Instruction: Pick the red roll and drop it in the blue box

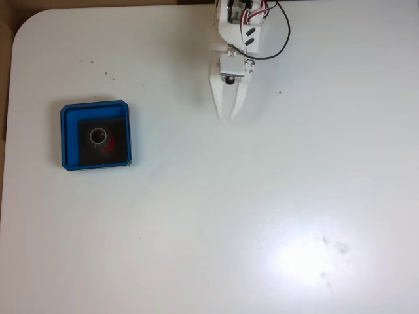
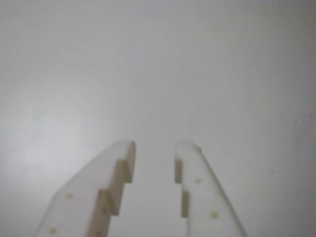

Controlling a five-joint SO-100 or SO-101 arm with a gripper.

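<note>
The red roll [image 1: 109, 140] lies inside the blue box [image 1: 65, 134] at the left of the table in the fixed view, its grey core facing up and a sliver of red showing on its right side. My white gripper [image 1: 226, 118] hangs at the top centre, far to the right of the box, pointing down the picture. Its fingers stand a little apart with nothing between them. In the wrist view the gripper [image 2: 155, 148] shows the same narrow gap over bare white table.
The white table [image 1: 262, 196] stretches wide around the box. Its rounded left corner and edge [image 1: 12, 59] border a brown floor. A black cable [image 1: 286, 33] loops beside the arm. Small dark specks dot the table near the top left.
</note>
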